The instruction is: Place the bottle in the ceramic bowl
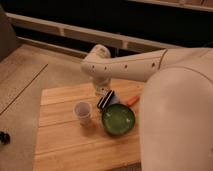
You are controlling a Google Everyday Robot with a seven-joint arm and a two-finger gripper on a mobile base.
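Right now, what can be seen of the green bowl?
The bowl is round, shallow and glossy green with a darker rim, ceramic by its look. It sits upright on the wooden table, nothing showing inside it. The shut gripper hangs by its far left rim; contact cannot be told. The cup stands left of it, apart.

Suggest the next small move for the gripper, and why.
Probably ease the gripper a little toward the middle of the ceramic bowl. It hangs shut above the table, by the bowl's far left rim. A pale shape at it may be the bottle, but I cannot tell. Releasing here could miss the bowl.
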